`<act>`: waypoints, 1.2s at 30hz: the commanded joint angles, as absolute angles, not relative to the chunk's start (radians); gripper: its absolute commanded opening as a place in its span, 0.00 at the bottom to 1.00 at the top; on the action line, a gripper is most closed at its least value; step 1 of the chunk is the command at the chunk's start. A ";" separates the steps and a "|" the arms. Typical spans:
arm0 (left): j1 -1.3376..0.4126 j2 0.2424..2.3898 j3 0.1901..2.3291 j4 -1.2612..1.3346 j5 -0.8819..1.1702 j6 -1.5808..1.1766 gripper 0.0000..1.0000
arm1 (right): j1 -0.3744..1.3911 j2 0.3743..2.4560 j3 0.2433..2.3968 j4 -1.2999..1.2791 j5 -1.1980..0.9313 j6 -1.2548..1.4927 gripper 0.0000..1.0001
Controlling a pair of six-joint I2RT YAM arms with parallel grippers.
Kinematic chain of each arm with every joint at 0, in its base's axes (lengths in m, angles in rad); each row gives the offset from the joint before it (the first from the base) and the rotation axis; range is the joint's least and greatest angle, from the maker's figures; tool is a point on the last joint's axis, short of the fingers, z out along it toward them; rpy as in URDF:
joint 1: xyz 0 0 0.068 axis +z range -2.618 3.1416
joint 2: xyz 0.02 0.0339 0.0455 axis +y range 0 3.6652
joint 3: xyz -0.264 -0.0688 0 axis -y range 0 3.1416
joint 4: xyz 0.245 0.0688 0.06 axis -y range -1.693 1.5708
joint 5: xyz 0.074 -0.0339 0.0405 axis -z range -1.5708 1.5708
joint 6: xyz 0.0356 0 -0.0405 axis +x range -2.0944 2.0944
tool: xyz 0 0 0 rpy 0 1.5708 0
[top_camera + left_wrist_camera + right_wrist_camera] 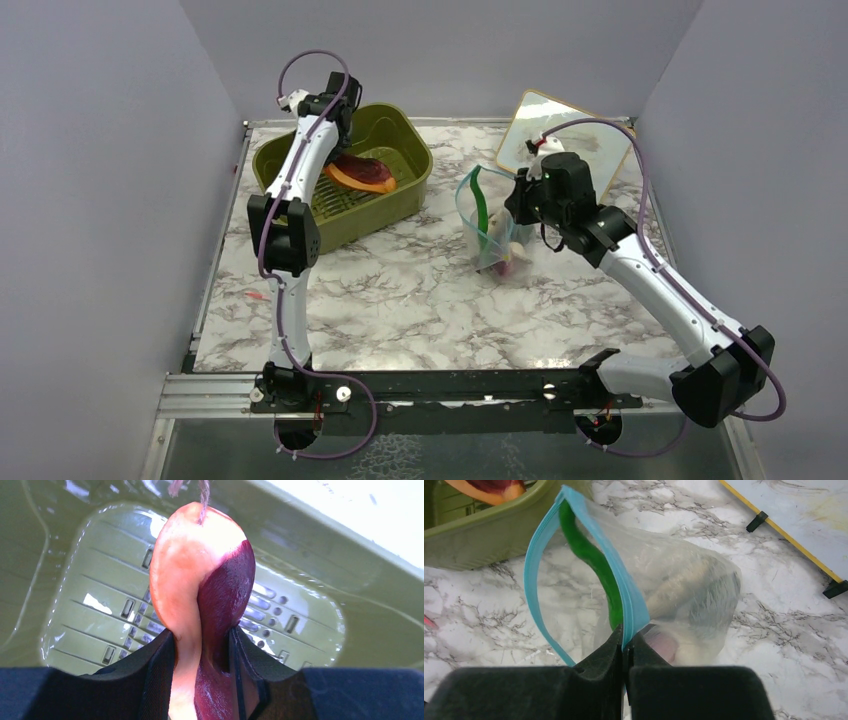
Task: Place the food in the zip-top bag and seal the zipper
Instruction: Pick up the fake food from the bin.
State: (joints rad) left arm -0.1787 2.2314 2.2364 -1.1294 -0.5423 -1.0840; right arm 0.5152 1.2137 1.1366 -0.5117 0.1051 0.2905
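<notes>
My left gripper is shut on the long orange and dark red piece, held just above the slotted floor of the olive-green tub; from the top view the piece hangs inside the tub. My right gripper is shut on one side of the light blue zipper of the clear zip-top bag, whose mouth gapes open. Inside the bag lie a green vegetable, a pale piece and a pink-purple piece. In the top view the bag stands mid-table beside the right gripper.
A yellow-framed white board leans at the back right, its edge and black clips close behind the bag. A small red scrap lies on the marble table at the left. Grey walls close in the sides.
</notes>
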 commanded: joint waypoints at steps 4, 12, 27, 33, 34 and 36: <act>-0.229 2.136 2.341 -1.083 -0.690 -0.974 0.21 | 0.509 1.188 1.198 -0.490 0.067 0.369 0.01; -0.264 2.050 2.367 -0.993 -0.772 -0.809 0.22 | 0.509 1.206 1.272 -0.568 0.002 0.445 0.01; -0.365 1.764 2.110 -0.449 -0.304 -0.449 0.22 | 0.509 1.175 1.333 -0.729 -0.259 0.552 0.01; -0.383 1.490 1.583 0.046 0.009 -0.525 0.22 | 0.509 1.072 1.205 -0.609 -0.262 0.624 0.01; -0.384 1.474 1.544 0.096 0.058 -0.546 0.21 | 0.509 1.048 1.190 -0.590 -0.253 0.630 0.01; -0.392 1.461 1.503 0.140 0.158 -0.577 0.20 | 0.509 1.011 1.177 -0.579 -0.254 0.640 0.01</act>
State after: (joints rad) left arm -0.3866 1.5085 1.6024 -0.1814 -0.1287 -0.5148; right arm 0.5152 1.0931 1.1995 -0.6868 -0.2279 0.5926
